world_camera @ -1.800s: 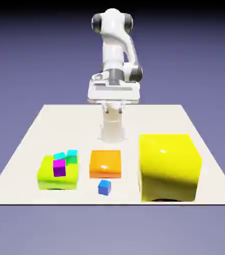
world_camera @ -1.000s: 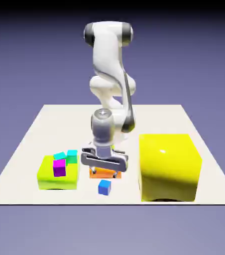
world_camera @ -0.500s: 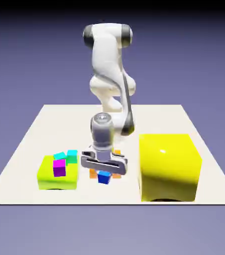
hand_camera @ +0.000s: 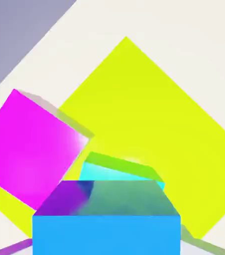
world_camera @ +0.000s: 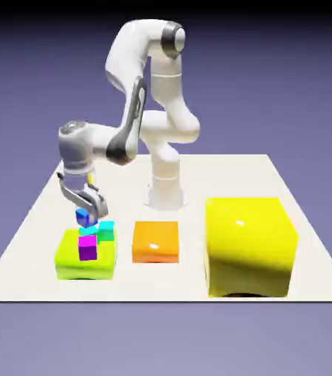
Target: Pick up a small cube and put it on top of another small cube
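In the exterior view my gripper (world_camera: 84, 216) is shut on the small cube (world_camera: 83, 217), a tiny blue one, and holds it in the air just above the lime-green block (world_camera: 73, 263) at the exterior view's left. A cyan cube (world_camera: 107, 229) and a magenta cube (world_camera: 88, 248) sit on that block, right under the held cube. In the hand view the small cube (hand_camera: 107, 224) fills the bottom and hides my fingertips. Beyond it show the cyan cube (hand_camera: 119, 172), the magenta cube (hand_camera: 32, 147) and the lime-green block (hand_camera: 149, 119).
A low orange block (world_camera: 156, 241) lies in the middle of the white table (world_camera: 220, 172). A large yellow block (world_camera: 250, 246) stands at the exterior view's right. The arm's base column (world_camera: 165, 187) rises behind the orange block.
The gripper closed on the small cube in front of the orange block, lifted it, and carried it toward the exterior view's left, to above the lime-green block.
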